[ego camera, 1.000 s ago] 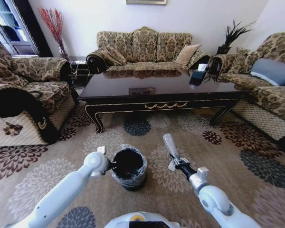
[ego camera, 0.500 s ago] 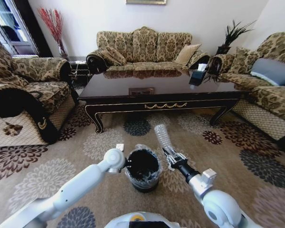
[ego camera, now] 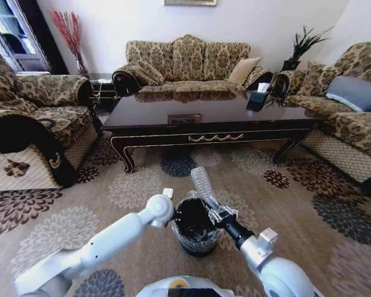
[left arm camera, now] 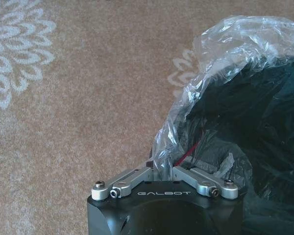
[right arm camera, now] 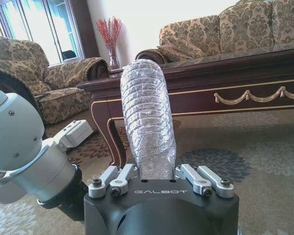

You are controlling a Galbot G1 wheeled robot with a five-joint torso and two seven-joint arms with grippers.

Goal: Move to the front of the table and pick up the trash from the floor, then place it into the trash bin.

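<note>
The left gripper [left arm camera: 162,172], fingers clenched on the liner, steadies the trash bin [ego camera: 196,230] at its left rim. The right gripper [ego camera: 211,212], above the bin's right rim, grasps a crushed, ribbed clear plastic bottle [right arm camera: 146,117] pointing up; best tipped over the bin's mouth before release.

trash: a crushed clear plastic bottle [ego camera: 201,184], ribbed, held upright and tilted in the right gripper [ego camera: 211,210], just beside the bin's rim
trash bin: round, black [ego camera: 195,230], clear liner over its rim, pinched at the rim by the left gripper [left arm camera: 161,171]
floor: beige flowered carpet [ego camera: 284,204] below both grippers
table: glossy dark wood [ego camera: 210,114], gold trim, well beyond the grippers
</note>
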